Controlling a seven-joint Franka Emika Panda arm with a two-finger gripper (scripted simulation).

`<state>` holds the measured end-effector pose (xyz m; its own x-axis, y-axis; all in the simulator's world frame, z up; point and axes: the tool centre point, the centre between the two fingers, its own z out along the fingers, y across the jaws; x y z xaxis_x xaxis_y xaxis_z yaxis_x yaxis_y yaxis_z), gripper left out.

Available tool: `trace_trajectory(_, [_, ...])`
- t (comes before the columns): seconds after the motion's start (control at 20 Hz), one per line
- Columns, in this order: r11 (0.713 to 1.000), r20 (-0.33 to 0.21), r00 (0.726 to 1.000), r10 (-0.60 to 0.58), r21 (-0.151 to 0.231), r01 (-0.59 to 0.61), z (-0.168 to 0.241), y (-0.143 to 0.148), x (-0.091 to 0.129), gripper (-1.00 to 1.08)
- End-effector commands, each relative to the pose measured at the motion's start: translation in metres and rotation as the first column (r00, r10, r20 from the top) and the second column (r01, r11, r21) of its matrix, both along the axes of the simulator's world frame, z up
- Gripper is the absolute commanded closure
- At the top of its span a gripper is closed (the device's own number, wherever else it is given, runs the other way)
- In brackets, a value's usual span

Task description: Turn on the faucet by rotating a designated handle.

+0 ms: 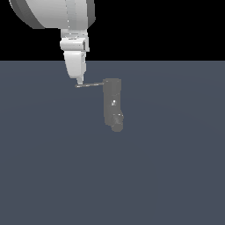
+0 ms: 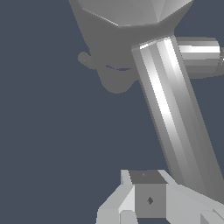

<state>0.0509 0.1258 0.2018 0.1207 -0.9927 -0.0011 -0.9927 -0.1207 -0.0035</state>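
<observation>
pincer (image 1: 79, 82) at handle (image 1: 90, 85) tip, state unclear | faucet (image 1: 112, 102) unlabelled

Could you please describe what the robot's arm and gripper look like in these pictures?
The arm is a large, rounded white shell with a grey band along its edge. It narrows through a boxy white wrist block into a slim, tapered white gripper. In the wrist view the gripper looks angular and faceted, white with a grey square face bearing a small dark diamond mark. No cables show.
</observation>
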Motion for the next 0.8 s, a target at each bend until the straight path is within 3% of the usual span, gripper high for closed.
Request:
trace_trajectory(0.0, [1.000, -0.003, 1.000, -0.001, -0.002, 0.001, 0.000, -0.002, -0.008, 1.08])
trace_trajectory(0.6, [1.000, -0.003, 1.000, -0.001, -0.002, 0.001, 0.000, -0.007, -0.042, 1.08])
trace_trajectory(0.75, [1.000, 0.000, 1.000, -0.004, -0.001, 0.004, 0.000, -0.011, -0.040, 1.08])
